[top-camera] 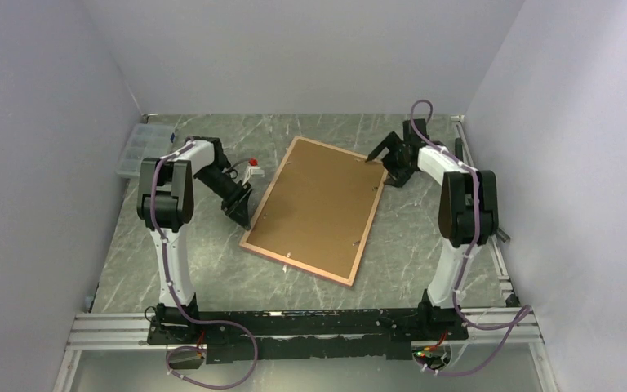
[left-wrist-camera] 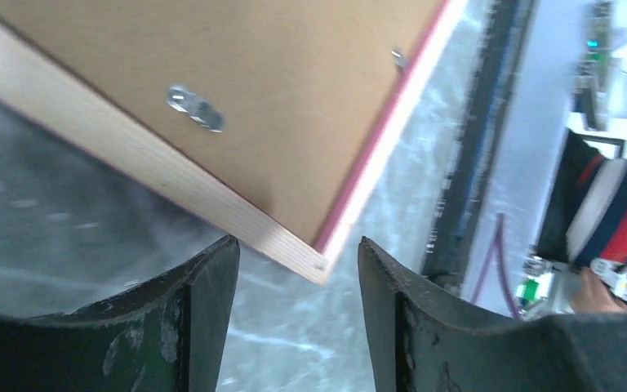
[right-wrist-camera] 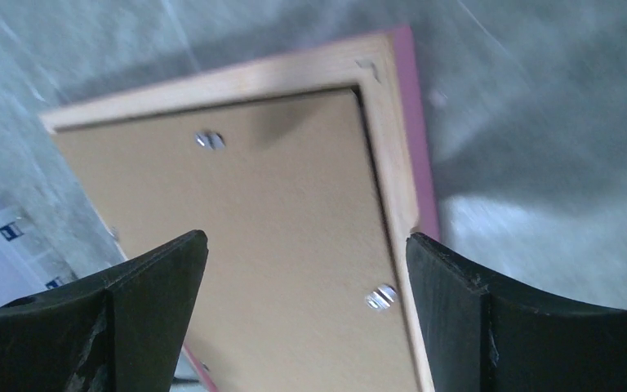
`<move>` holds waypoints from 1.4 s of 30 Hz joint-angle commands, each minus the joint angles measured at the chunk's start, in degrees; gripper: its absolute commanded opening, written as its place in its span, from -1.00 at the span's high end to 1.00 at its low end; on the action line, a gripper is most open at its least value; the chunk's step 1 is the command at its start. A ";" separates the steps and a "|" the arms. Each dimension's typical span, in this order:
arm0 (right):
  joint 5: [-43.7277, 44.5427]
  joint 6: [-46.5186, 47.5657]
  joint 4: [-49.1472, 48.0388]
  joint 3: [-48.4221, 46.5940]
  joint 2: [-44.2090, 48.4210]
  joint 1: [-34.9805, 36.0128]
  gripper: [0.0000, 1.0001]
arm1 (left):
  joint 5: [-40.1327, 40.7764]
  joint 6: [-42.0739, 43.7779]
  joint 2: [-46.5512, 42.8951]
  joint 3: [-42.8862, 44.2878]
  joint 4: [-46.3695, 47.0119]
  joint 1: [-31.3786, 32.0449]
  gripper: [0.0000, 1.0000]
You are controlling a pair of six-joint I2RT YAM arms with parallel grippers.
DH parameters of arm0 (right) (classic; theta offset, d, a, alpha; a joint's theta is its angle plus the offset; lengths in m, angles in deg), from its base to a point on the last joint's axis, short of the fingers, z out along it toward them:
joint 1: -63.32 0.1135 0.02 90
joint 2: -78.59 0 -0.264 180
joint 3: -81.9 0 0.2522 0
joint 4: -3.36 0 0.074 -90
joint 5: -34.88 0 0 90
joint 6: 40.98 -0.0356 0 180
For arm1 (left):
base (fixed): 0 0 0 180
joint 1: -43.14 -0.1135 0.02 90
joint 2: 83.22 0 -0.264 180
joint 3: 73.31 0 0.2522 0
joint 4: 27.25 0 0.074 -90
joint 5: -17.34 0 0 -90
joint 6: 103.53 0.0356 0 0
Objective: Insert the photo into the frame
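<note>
The frame [top-camera: 296, 263] lies back-up on the marbled table, tan rails showing with a pink lip at the edges. A brown backing board [top-camera: 322, 208] fills it, held by small metal clips [left-wrist-camera: 196, 108]. The photo is out of view. My left gripper [top-camera: 241, 214] is open at the frame's left edge. In the left wrist view the near-left corner of the frame [left-wrist-camera: 131, 143] sits just in front of the left gripper [left-wrist-camera: 296, 245], touching neither finger. My right gripper [top-camera: 373, 155] stands wide open over the frame's far right corner. In its wrist view the right gripper [right-wrist-camera: 306, 241] straddles the backing board [right-wrist-camera: 277, 229] and the rail [right-wrist-camera: 384, 139].
A clear plastic organiser box [top-camera: 135, 151] sits at the far left by the wall. A small red-and-white object [top-camera: 254, 167] is on my left wrist. Aluminium rails [top-camera: 294, 327] run along the near edge. A person in a striped top [left-wrist-camera: 612, 212] is beyond that edge.
</note>
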 commanded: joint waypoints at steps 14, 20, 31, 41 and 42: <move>10.29 7.26 8.82 -10.76 9.57 9.74 -0.76 | 5.03 -19.61 -12.26 13.39 4.77 -5.07 -0.89; 8.55 8.08 5.39 -4.99 13.36 16.85 -0.96 | 7.94 -21.32 -15.67 16.46 12.41 -5.32 -0.89; -0.95 3.49 -6.60 2.81 16.44 17.88 -1.00 | 0.91 -32.37 -8.46 4.90 23.51 -4.95 -0.18; -1.69 -2.63 -10.65 -0.83 3.81 32.71 -0.28 | -5.88 -36.23 -8.48 -10.75 26.95 -2.80 0.19; -2.82 -3.27 -11.86 -1.55 2.30 33.70 -0.21 | -5.54 -36.12 -8.17 -11.44 27.21 -2.51 0.25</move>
